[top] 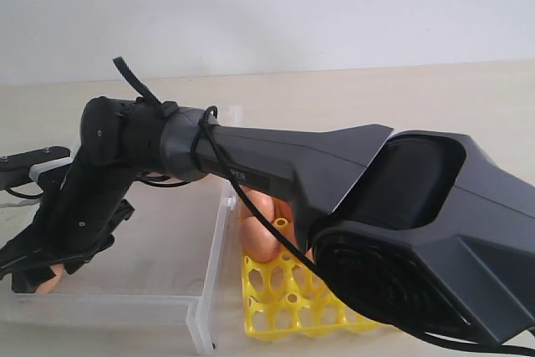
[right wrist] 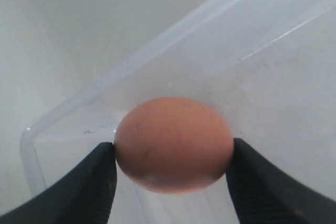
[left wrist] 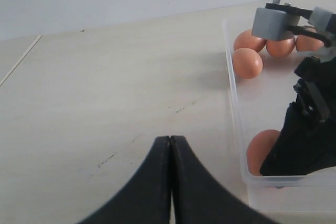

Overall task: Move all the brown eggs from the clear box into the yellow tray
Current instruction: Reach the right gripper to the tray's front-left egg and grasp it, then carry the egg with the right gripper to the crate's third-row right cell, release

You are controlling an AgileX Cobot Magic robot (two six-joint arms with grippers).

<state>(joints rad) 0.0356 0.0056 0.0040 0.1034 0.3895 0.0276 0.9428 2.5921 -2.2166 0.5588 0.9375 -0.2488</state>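
**Egg transfer partway; one egg gripped in box corner**

The clear box [top: 209, 277] sits just beside the yellow tray [top: 284, 311]. Tray: at least two tray eggs [top: 263, 227] are seated, the rest hidden by the right arm [top: 334, 173]. Box: four loose eggs [left wrist: 248, 62] are clustered at one end, well apart from the pick. Judged partway, with several transfers left.

The right gripper [right wrist: 173, 153] is clamped on a brown egg [right wrist: 173, 124] low in a box corner. Its long axis runs finger to finger, roughly level; the pointed end is not discernible. The left gripper [left wrist: 170, 142] is closed and empty over the table [left wrist: 105, 103], outside the box.
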